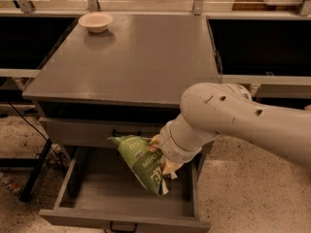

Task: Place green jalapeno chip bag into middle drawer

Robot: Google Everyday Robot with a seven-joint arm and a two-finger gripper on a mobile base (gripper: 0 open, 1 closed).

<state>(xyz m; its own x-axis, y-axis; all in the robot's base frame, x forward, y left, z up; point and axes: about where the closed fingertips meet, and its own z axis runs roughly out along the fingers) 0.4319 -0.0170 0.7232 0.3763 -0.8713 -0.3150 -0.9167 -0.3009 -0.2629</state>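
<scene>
Lower centre, the end effector (163, 154) apparently clenches the crinkly green jalapeno chip bag (138, 160) by its right edge, hanging over the open grey middle drawer (97, 191); light, soft, slippery; best pinched at a seam.

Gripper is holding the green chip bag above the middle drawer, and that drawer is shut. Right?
No. The middle drawer is pulled open, not shut; the camera view shows its bare inside. The rest stands: the gripper, below the front edge of the tabletop, holds the green chip bag above that drawer.
</scene>
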